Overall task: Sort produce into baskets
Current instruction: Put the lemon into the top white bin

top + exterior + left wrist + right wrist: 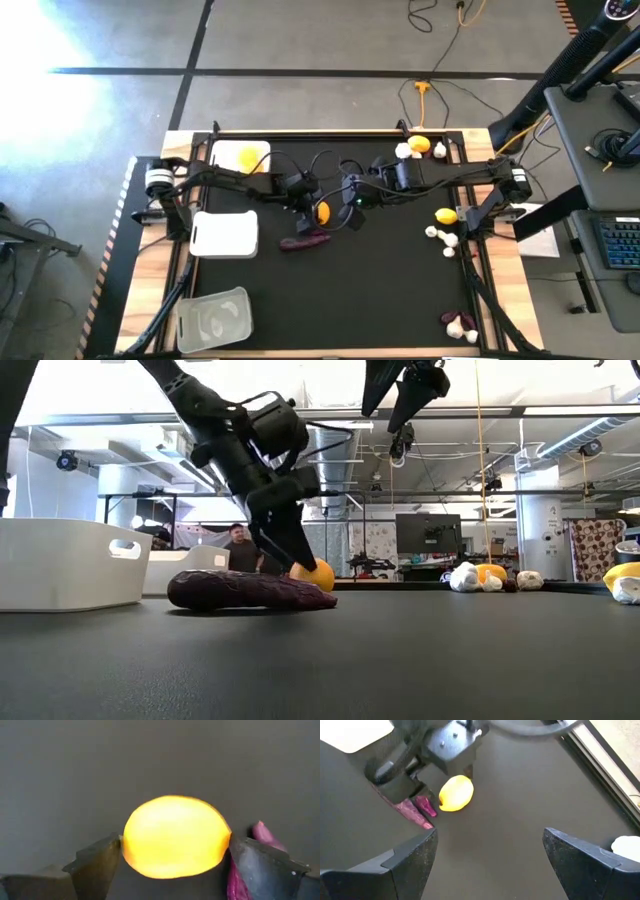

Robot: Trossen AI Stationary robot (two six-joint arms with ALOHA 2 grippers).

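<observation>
Two dark fingers of my left tool stood spread on either side of the round yellow-orange fruit, which sat on the black desk at the middle of the high frame, just beside the long dark purple sweet-potato piece. I judged the close should be slow and centred, keeping the purple piece out of the fingers. My right tool hung open above, holding nothing.
</observation>
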